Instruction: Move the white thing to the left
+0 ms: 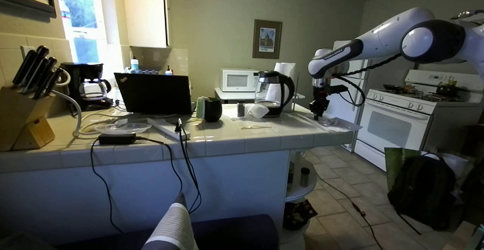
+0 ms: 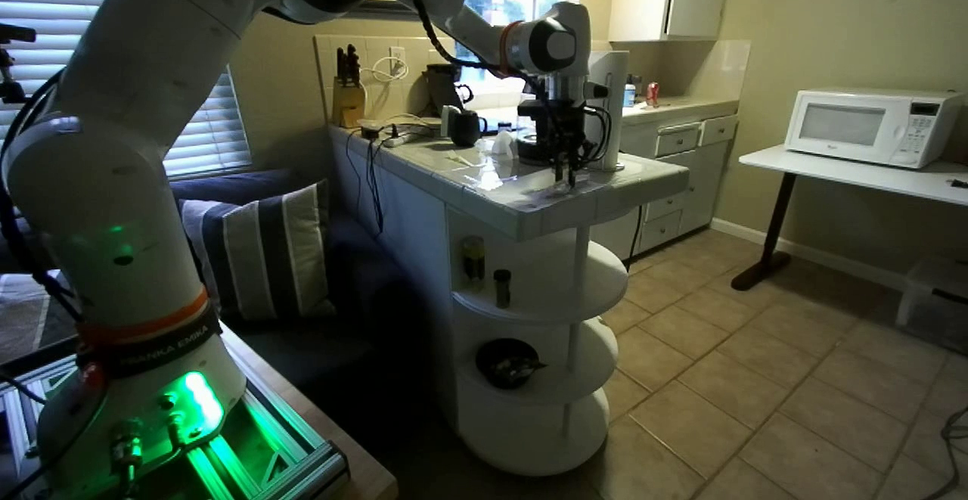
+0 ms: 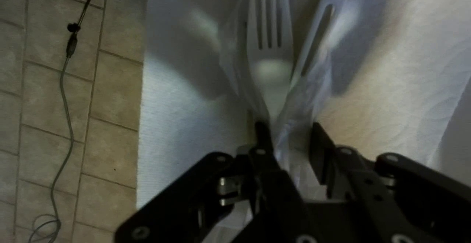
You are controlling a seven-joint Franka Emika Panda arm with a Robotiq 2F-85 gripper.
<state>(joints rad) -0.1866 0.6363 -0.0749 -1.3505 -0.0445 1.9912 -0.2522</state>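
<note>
A clear-wrapped packet of pale plastic cutlery (image 3: 270,63), with a fork and a knife visible, is over a white paper towel (image 3: 176,143) in the wrist view. In an exterior view the packet (image 1: 334,122) shows as blurred clear plastic at the counter's end. My gripper (image 3: 289,132) points down, its fingers drawn in on both sides of the bunched wrapper; it is low over the counter in both exterior views (image 1: 317,117) (image 2: 566,181). A small white rounded object (image 1: 258,111) is beside the kettle, apart from my gripper. I cannot tell which is the white thing.
On the tiled counter (image 1: 264,144) are a glass kettle (image 1: 269,91), a dark-topped jar (image 1: 241,109), a black mug (image 1: 214,110), a laptop (image 1: 155,93) and cables. A paper towel roll (image 1: 289,72) stands behind the kettle. The counter's end drops to the floor (image 3: 114,143).
</note>
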